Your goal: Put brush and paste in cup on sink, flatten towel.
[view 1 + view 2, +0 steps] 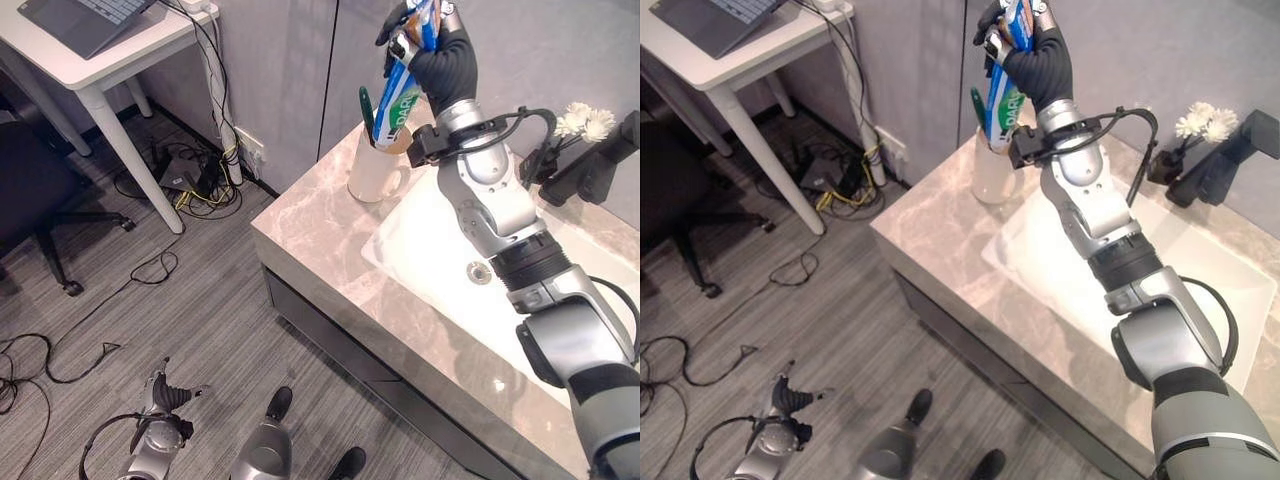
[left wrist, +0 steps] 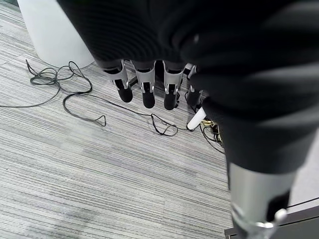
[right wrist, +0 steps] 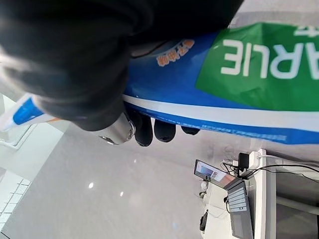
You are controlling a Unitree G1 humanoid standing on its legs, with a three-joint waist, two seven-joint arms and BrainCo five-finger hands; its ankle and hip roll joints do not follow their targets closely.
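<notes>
Right hand [image 1: 440,55], raised above the white cup [image 1: 375,170] at the back corner of the marble table [image 1: 320,235] beside the sink [image 1: 440,270], fingers curled around the toothpaste tube [image 1: 400,95]. The tube's lower end reaches the cup's mouth, apparently inside it. A green brush [image 1: 366,105] stands in the cup. Left hand [image 2: 149,84] hangs over the floor [image 2: 99,174], fingers relaxed and empty.
</notes>
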